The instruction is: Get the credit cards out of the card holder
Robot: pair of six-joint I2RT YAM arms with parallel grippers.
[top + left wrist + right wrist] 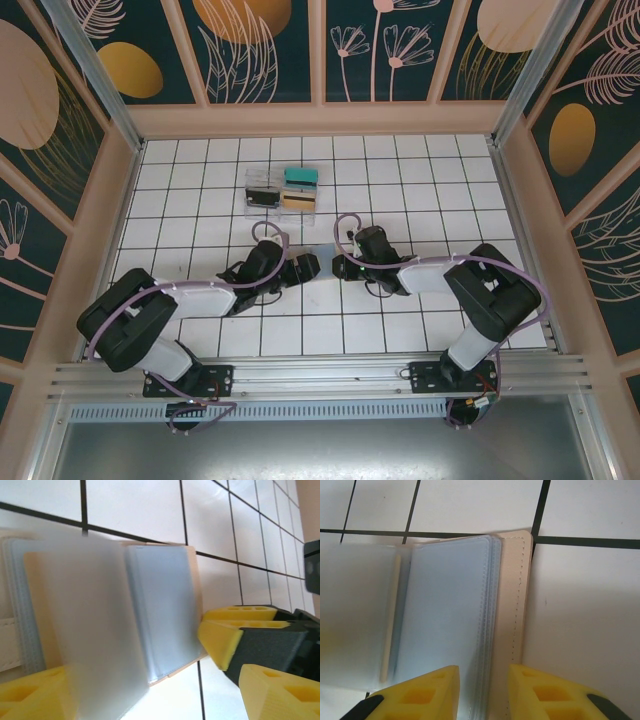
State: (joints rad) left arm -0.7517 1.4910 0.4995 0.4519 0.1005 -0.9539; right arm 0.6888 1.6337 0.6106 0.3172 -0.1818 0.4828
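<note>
The card holder [515, 600] lies open on the white tiles, tan rim around grey-blue pockets [165, 610]. My right gripper [484, 690] is part open over its edge, with the pocket stack and the tan cover between the yellow fingers. My left gripper [150, 702] stands open over the other half, and a blurred pocket page [95, 630] rises between its fingers. In the top view both grippers, left [310, 266] and right [338, 266], meet at mid-table. Three credit cards lie in the clear tray: teal [300, 177], black [262, 195] and tan-gold [296, 201].
The clear plastic tray [250, 178] stands about two tiles behind the grippers. The right gripper's yellow finger [225, 637] and black body sit close beside my left finger [280, 695]. Wooden walls ring the tiled floor [450, 190].
</note>
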